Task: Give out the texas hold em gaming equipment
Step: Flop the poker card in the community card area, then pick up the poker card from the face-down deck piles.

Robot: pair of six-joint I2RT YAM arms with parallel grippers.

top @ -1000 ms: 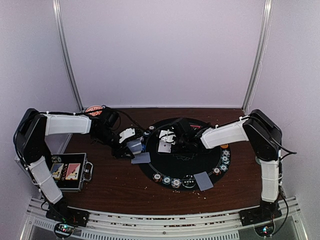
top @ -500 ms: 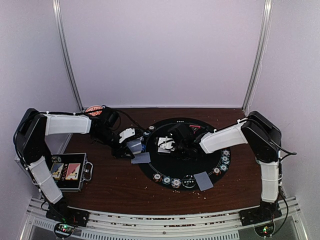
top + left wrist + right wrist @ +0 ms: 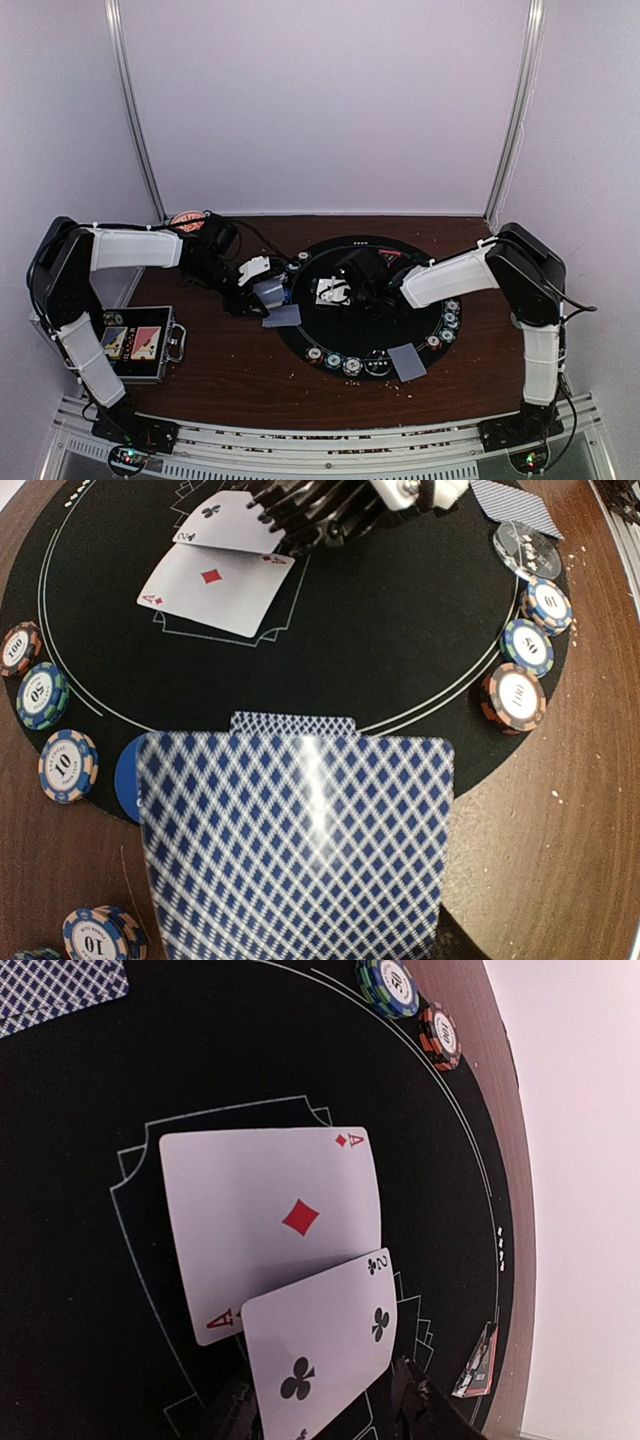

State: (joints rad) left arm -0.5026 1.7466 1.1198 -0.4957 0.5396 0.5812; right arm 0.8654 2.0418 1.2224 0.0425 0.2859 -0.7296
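Note:
My left gripper [image 3: 265, 290] is shut on grey-blue-backed playing cards [image 3: 295, 850] that fill the left wrist view and hide its fingers. It hangs over the left rim of the round black mat [image 3: 365, 325]. My right gripper [image 3: 325, 1415] stands open near the mat's middle, one finger on each side of the two of clubs [image 3: 320, 1350]. That card lies face up, overlapping the ace of diamonds [image 3: 275, 1220]. Striped poker chips [image 3: 515, 695] ring the mat's edge. A blue button [image 3: 125, 780], a silvery button [image 3: 525, 548] and a red-triangle marker [image 3: 478, 1365] lie on the mat.
A black case [image 3: 140, 345] with two card packs lies open at the left of the brown table [image 3: 230, 375]. A red bowl [image 3: 187, 220] sits behind the left arm. Face-down cards [image 3: 407, 362] rest on the mat's front right, and another [image 3: 283, 317] on its left edge.
The right gripper's jaws have parted, and the two of clubs has settled onto the ace of diamonds. The left arm and its cards have not moved.

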